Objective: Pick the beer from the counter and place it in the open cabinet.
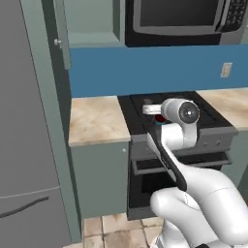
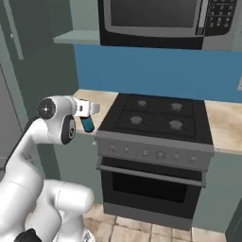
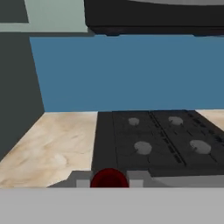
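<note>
I see my fingers (image 2: 87, 115) pinching the beer (image 2: 87, 124) near its top. The bottle hangs down from them, with its blue label facing me in the right base view. In the hand view I look down on its dark red cap (image 3: 109, 178), right between the fingers. In the left base view the arm (image 1: 180, 127) covers most of the bottle, and just a bit of red peeks out beside the white hand.

The beer is up in the air. It is not touching the desk (image 1: 97, 118). It hangs in front of the beige top, just beside the left edge of the black stove (image 2: 156, 116). The stove has 4 round burners on top and an oven door (image 2: 153, 186) below.

The cabinet (image 1: 92, 22) is higher up and to the left. Its door (image 1: 60, 34) stands open, and I can see 1 small round knob (image 1: 57, 42) on it. The pale shelf inside is well above the bottle. Beside the cabinet, over the stove, hangs a black microwave (image 2: 160, 21). A blue wall (image 3: 131, 72) runs behind the desk and the stove. A tall grey fridge (image 1: 24, 145) stands at the far left of the left base view.
</note>
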